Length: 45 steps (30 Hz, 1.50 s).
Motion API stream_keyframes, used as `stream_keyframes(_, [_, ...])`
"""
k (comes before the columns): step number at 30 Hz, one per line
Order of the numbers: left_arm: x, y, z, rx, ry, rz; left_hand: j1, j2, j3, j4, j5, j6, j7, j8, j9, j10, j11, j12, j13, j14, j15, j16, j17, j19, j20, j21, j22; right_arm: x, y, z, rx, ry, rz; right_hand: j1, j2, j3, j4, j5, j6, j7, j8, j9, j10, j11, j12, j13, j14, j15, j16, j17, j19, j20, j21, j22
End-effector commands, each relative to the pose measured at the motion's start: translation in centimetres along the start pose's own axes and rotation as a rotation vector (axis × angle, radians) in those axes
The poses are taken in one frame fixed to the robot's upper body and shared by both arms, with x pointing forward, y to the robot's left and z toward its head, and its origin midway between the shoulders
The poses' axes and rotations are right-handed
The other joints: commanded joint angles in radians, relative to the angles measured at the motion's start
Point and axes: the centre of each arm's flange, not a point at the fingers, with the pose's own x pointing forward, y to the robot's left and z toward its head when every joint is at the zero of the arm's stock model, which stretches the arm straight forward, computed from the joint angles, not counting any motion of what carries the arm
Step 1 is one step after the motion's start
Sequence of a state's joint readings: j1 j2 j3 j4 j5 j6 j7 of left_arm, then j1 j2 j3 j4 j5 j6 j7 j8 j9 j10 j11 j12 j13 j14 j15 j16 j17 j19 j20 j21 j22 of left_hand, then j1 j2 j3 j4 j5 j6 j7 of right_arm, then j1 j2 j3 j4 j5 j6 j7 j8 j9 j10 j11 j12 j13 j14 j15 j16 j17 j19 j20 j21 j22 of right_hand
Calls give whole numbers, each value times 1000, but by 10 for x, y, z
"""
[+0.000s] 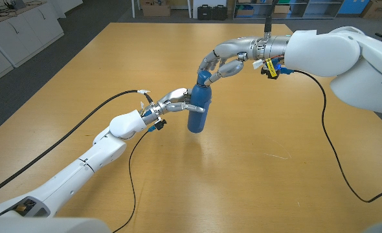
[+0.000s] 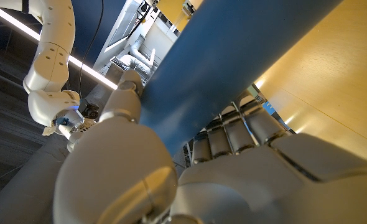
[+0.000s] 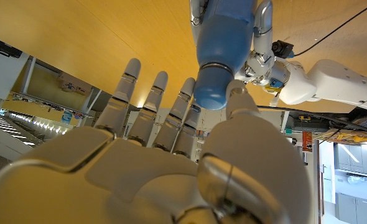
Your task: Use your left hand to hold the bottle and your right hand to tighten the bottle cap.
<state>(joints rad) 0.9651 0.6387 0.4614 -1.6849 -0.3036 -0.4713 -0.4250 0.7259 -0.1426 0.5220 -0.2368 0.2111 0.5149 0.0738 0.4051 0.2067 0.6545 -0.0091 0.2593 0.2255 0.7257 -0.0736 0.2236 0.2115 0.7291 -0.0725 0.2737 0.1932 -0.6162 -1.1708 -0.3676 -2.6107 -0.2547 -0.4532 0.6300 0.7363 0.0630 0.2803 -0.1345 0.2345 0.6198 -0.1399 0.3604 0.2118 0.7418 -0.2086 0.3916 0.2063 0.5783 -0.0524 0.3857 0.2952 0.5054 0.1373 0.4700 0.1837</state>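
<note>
Tabletop (image 1: 256, 188) of pale wood carries the work, and the blue bottle (image 1: 199, 107) is held slightly tilted in the air above it near the middle, well away from every edge. The left arm reaches in from the near left corner, and the left hand (image 1: 171, 102) wraps the bottle's body at about mid-height: in the left wrist view the blue bottle (image 2: 233, 56) lies across the palm with the fingers (image 2: 233, 134) curled behind it and the thumb pressed on the near side, so this hand grips it. The right arm comes in from the far right side, and the right hand (image 1: 226, 61) sits at the top of the bottle with its fingers curved down around the cap (image 1: 203, 79). From the right wrist view the cap (image 3: 213, 93) shows just past the thumb (image 3: 238, 99), which touches or nearly touches it, while the other fingers (image 3: 152, 109) stand fairly straight and a little apart beside it; whether they press on the cap cannot be told, so a firm pinch is not certain. The step in hand appears to be the seating of the right hand on the cap, with the bottle already steadied. The next move would call for the right fingers to close snugly on the cap and then turn it in the tightening direction, while the left hand resists the twist so the bottle does not spin or tip.
</note>
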Motion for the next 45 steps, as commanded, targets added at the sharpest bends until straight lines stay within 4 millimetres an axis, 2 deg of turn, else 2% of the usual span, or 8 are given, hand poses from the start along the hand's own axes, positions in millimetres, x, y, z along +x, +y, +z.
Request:
stream_keyframes(1, [-1, 1, 7, 29, 9, 24, 134, 192, 74, 73, 7, 158, -139, 3, 4, 98, -88, 3, 4, 18, -156, 3, 5, 11, -90, 9, 5, 6, -3, 4, -11, 19, 44, 17, 58, 10, 3, -3, 156, -63, 28, 0, 68, -5, 16, -1, 50, -72, 18, 2, 39, -15, 13, 4])
stream_keyframes(4, [-2, 1, 8, 29, 10, 31, 135, 193, 75, 73, 7, 161, -139, 4, 4, 101, -86, 3, 4, 19, -157, 4, 5, 12, -91, 10, 5, 7, -5, 5, -17, 28, 58, 24, 64, 14, 2, -5, 170, -66, 32, -1, 92, -5, 20, -2, 70, -79, 23, 0, 51, -26, 17, 4])
stream_keyframes(10, [-4, 2, 8, 38, 20, 48, 136, 194, 76, 71, 8, 164, -138, 4, 4, 105, -85, 4, 5, 20, -156, 3, 5, 14, -92, 10, 5, 6, -8, 5, -29, 54, 75, 27, 69, 15, 2, -10, 186, -64, 36, -2, 115, -6, 21, -4, 95, -75, 27, -5, 70, -30, 23, 5])
stream_keyframes(22, [-6, 3, 11, 49, 18, 66, 136, 194, 77, 70, 8, 165, -138, 3, 4, 102, -86, 1, 6, 21, -155, 2, 5, 13, -91, 11, 5, -1, -12, 9, -29, 89, 64, 27, 72, 14, 4, -20, 205, -60, 39, -4, 165, -5, 23, -7, 141, -89, 36, -11, 108, -46, 35, 5])
stream_keyframes(36, [-13, -1, 16, 108, 22, 174, 136, 196, 78, 69, 8, 164, -136, 2, 4, 102, -85, 0, 7, 22, -155, 0, 5, 11, -88, 11, 5, -5, -12, 5, 49, 189, 29, 24, 79, 14, 9, -31, 233, -22, 45, -5, 211, 9, 23, -10, 210, -82, 46, -25, 148, -66, 49, 6])
stream_keyframes(45, [-14, -4, 17, 149, 28, 239, 136, 198, 79, 69, 8, 165, -136, 1, 5, 103, -85, -1, 7, 23, -155, 0, 6, 9, -87, 10, 5, -6, -8, 4, 99, 216, -4, 21, 80, 13, 12, -35, 235, -14, 43, -6, 215, 13, 19, -11, 224, -85, 47, -29, 159, -73, 53, 6])
